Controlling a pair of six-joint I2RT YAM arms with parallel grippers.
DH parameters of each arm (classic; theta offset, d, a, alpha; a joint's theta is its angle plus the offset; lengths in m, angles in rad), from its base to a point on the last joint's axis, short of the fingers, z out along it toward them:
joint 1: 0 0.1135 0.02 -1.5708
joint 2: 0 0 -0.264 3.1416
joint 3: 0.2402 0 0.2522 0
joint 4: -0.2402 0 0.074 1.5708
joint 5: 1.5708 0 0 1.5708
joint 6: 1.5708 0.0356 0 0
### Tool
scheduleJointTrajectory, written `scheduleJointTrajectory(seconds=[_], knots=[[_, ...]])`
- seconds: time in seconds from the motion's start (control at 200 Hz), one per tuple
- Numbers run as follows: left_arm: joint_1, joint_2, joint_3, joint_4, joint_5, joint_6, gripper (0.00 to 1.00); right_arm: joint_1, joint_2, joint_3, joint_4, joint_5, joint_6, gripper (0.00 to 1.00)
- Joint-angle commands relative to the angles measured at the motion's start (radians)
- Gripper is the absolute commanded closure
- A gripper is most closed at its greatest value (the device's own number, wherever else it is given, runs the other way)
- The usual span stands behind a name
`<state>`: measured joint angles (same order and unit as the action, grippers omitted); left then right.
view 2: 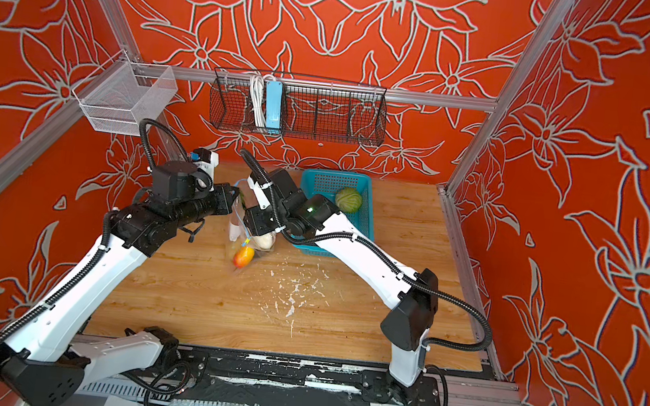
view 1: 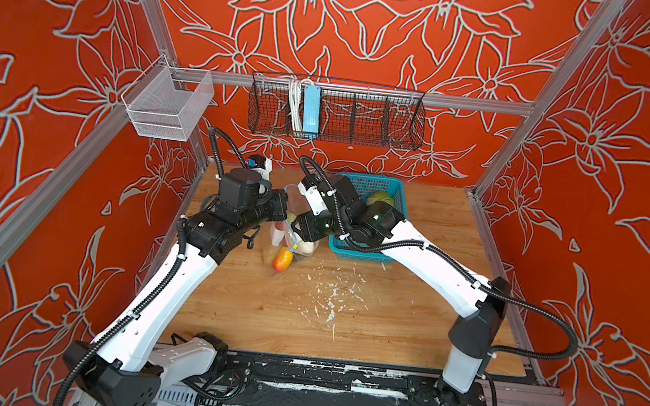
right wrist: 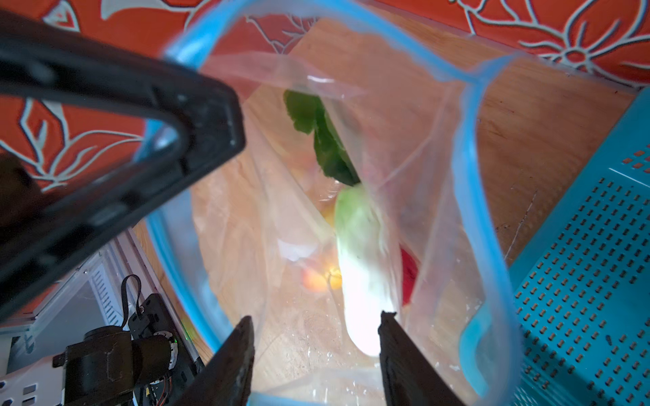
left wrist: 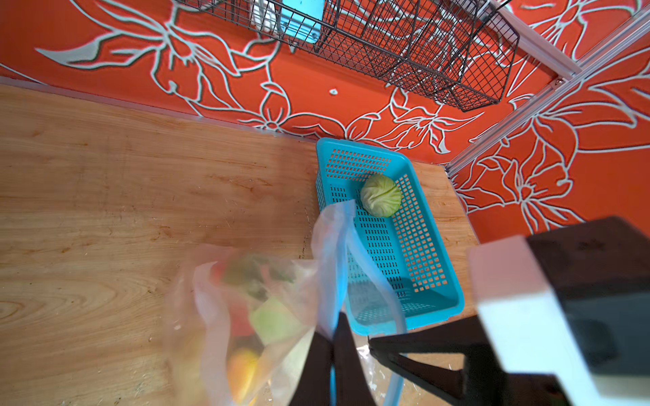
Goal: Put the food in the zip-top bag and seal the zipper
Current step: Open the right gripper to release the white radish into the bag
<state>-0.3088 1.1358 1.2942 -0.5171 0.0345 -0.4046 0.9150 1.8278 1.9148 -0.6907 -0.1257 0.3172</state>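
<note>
The zip-top bag hangs upright and open between both arms. My left gripper is shut on its blue zipper rim. My right gripper is open over the bag's mouth, with nothing between its fingers. The zipper forms a wide loop around that view. Inside the bag lie a pale bok choy, blurred, with its green leaf, a red piece and an orange-red fruit. The green cabbage sits alone in the basket.
The teal perforated basket stands just right of the bag, under the right arm. A black wire rack and a white mesh bin hang on the walls. White flecks mark the wooden table.
</note>
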Motion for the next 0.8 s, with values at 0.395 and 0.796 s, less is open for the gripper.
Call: scheduleJointTrajectory(seconds=[0.395, 0.796], knots=[[-0.003, 0.03, 0.067, 0.019, -0.058, 0.077, 1.0, -0.064, -0.067, -0.022, 0.013, 0.032, -0.005, 0.4], [0.004, 0.078, 0.061, 0.037, -0.08, 0.137, 1.0, -0.156, -0.086, -0.079, 0.045, -0.041, 0.056, 0.34]])
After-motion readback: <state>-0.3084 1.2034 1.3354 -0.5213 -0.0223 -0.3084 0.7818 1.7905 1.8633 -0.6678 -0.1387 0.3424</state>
